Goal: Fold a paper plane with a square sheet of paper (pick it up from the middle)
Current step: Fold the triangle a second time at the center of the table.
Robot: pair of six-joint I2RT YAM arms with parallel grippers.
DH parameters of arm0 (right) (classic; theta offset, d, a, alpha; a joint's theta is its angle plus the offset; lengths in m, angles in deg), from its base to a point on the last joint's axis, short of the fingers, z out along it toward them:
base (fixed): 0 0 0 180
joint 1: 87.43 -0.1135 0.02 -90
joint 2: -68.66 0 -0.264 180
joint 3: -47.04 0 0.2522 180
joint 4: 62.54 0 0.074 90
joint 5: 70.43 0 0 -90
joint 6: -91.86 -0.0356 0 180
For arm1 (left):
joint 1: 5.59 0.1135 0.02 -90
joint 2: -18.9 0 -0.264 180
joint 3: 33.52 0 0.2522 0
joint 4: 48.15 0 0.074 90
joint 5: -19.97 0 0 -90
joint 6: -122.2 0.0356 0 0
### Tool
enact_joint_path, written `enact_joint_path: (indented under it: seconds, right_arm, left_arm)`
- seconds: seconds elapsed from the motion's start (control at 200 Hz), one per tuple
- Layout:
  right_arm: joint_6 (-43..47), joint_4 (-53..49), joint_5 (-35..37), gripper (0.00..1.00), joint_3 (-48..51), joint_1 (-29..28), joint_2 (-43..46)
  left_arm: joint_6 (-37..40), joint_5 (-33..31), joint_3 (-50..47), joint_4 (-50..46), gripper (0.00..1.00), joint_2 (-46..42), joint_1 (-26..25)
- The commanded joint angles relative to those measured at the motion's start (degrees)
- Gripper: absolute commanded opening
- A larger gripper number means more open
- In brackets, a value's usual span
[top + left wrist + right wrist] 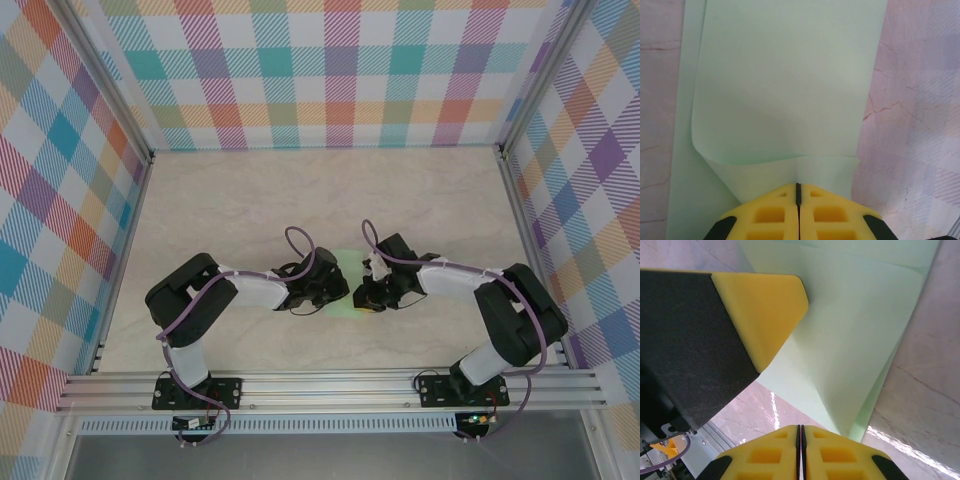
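The square sheet of paper (346,262) is pale mint green and lies at the table's middle, between the two grippers. In the left wrist view the paper (785,90) is folded over itself, and its near flap curls up into my left gripper (798,185), which is shut on that edge. My right gripper (800,426) is slightly open just below the paper (855,325); the sheet's low corner dips behind its right fingertip, and nothing shows between its jaws. The left gripper's yellow finger (765,315) rests against the sheet at upper left. The grippers nearly meet tip to tip (348,292).
The tabletop (250,200) is pale marble. Plaid walls (340,70) close in the back and both sides. An aluminium rail (330,388) runs along the near edge, with both arm bases bolted to it. Open tabletop lies behind the grippers.
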Motion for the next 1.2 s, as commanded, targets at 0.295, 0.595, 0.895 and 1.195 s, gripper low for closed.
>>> enact_joint_path:
  seconds: [0.295, 0.595, 0.895, 1.195]
  right_arm:
    - [1.7, -4.1, 6.4, 0.11, 0.3, -1.8, -5.8]
    - [0.4, -3.3, 6.2, 0.13, 4.5, -1.8, -2.0]
    - [-0.5, -6.3, 8.3, 0.15, 5.8, -1.7, 2.4]
    - [-1.4, -6.2, 6.3, 0.12, 5.5, -1.0, 10.1]
  left_arm:
    - [0.3, -1.0, 0.0, -3.9, 0.06, 1.3, -1.0]
    - [0.5, -1.6, -0.2, -5.0, 0.06, 1.5, -1.0]
    - [0.5, -1.9, 0.1, -5.7, 0.05, 2.1, -1.0]
    - [0.5, -1.4, 0.0, -4.9, 0.05, 2.1, -1.0]
